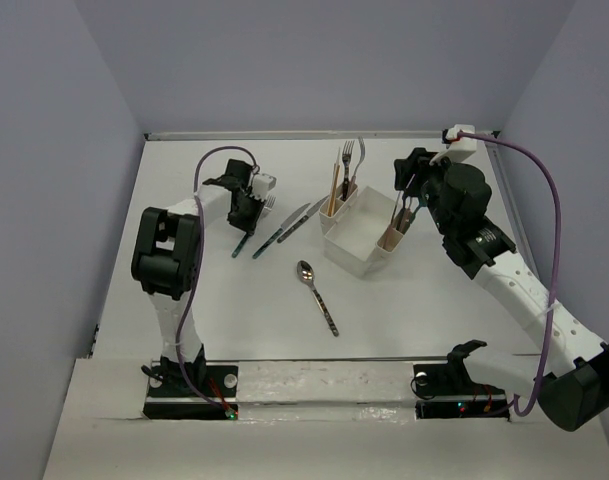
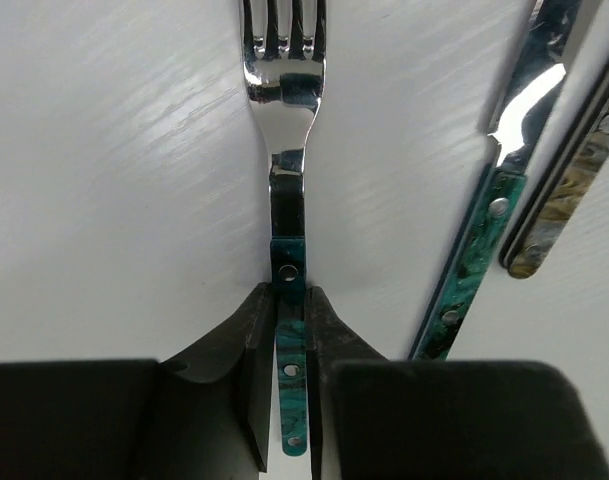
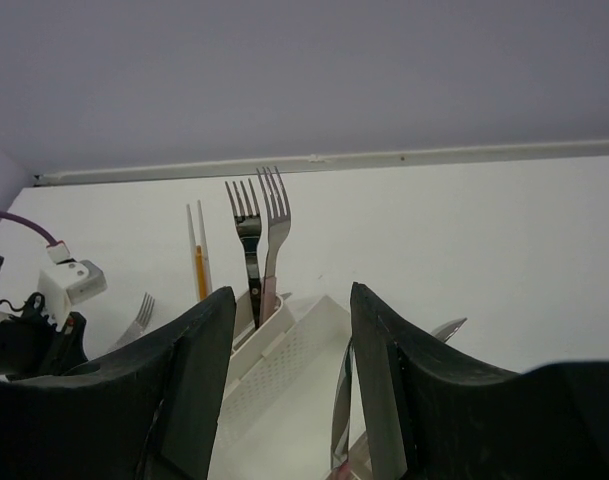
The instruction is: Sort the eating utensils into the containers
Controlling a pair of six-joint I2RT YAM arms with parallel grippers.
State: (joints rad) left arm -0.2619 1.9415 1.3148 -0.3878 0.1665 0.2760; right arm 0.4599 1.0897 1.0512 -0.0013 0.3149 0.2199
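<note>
Upper left on the worktop (image 1: pixel 234 310), the left pincer (image 2: pixel 289 300) pinches the teal fork (image 2: pixel 284 100) near its neck, so lifting may let its handle swing into the 2 knives (image 2: pixel 467 250) beside, while the right pincer (image 3: pixel 294 295) gapes over the caddy (image 1: pixel 359 258).

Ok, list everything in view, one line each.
Caddy: one, white, centre.
Caddy forks: two, steel, upright, far end slot.
Chopsticks: count unclear, orange and white, same slot.
Other utensils: count unclear, steel, opposite end slot.
Knives: two, teal and dark handles, left of caddy.
Spoon: one, dark handle, before caddy.
Teal fork: one, in left pincer.
Left pincer: black, shut on teal fork.
Right pincer: black, open above caddy.
</note>
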